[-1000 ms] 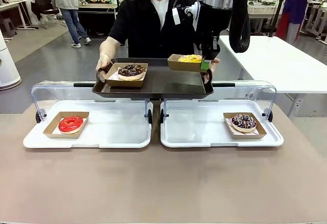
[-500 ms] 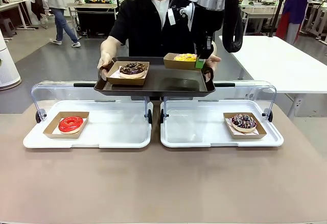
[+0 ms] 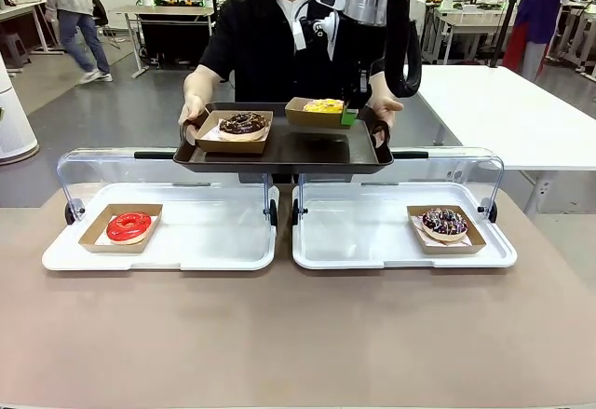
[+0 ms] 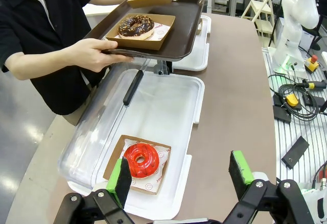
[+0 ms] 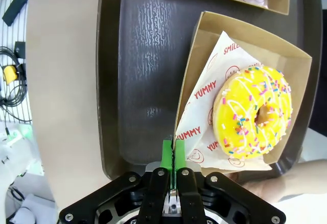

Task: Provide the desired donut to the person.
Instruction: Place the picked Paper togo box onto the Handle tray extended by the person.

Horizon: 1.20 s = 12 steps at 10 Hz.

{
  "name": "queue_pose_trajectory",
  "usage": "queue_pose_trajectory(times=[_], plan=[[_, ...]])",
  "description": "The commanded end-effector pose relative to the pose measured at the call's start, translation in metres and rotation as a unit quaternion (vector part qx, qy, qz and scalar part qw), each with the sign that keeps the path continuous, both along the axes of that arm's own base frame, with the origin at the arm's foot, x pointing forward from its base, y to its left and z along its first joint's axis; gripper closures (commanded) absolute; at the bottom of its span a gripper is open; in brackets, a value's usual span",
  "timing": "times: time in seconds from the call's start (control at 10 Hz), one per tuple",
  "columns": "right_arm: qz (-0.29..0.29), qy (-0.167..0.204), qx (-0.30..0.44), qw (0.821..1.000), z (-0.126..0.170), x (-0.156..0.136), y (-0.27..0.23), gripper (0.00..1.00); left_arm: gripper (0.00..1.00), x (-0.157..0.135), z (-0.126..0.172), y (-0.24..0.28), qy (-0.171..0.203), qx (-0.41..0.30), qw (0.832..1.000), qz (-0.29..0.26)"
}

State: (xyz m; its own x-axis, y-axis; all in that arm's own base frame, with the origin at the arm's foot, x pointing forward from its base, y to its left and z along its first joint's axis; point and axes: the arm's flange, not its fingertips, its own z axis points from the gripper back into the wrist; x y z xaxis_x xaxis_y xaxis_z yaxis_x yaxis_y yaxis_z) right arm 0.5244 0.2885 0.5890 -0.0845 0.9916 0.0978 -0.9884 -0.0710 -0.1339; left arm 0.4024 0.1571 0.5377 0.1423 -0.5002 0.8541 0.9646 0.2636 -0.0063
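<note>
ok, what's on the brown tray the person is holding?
On the brown tray: one cardboard boat, with another held just above it. The first holds a chocolate donut, the other a yellow sprinkled donut on printed paper. The right gripper is shut on the yellow donut's boat edge. The tray's underside is hidden.

Across the table [image 3: 298, 334] from me stands the person [image 3: 279, 46], holding a tray [image 3: 279, 148] above the far edge with a hand [image 3: 194, 111] at each end. On that tray sits one cardboard boat with a donut [image 3: 243, 123] toward my left; another donut [image 3: 323, 106] in its boat [image 3: 315, 115] hangs just above the tray, further back on the right. My right gripper [image 3: 347, 116] is pinched on that boat's right edge. Nearer me, two lidded display trays lie side by side on the table. The left display tray [image 3: 186, 241] has a donut [image 3: 128, 225] at its left end; the right display tray [image 3: 372, 241] has a donut [image 3: 444, 223] at its right end. My left gripper [image 4: 181, 175] hangs spread off to the left of the left display tray.
</note>
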Motion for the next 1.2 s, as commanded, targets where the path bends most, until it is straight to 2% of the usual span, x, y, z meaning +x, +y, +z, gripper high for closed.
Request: queue_pose_trajectory(times=[0.0, 0.3, 0.6, 1.0, 1.1], plan=[[0.035, -0.013, -0.012, 0.999, 0.004, 0.006, -0.003, 0.98, 0.00, -0.001, 0.000, -0.001, -0.008, -0.006, 1.000, 0.001], [0.064, 0.003, -0.018, 0.998, -0.003, 0.008, -0.008, 0.98, 0.00, -0.001, 0.000, -0.001, -0.008, -0.006, 1.000, 0.001], [0.054, 0.033, -0.042, 0.997, -0.016, 0.012, -0.008, 0.98, 0.00, -0.001, 0.000, -0.001, -0.008, -0.006, 1.000, 0.001], [0.047, 0.053, -0.060, 0.996, -0.025, 0.015, -0.006, 0.98, 0.00, -0.001, 0.000, -0.001, -0.008, -0.006, 1.000, 0.001], [0.047, 0.054, -0.058, 0.996, -0.025, 0.015, -0.005, 0.56, 0.00, -0.001, 0.000, -0.001, -0.008, -0.006, 1.000, 0.001]])
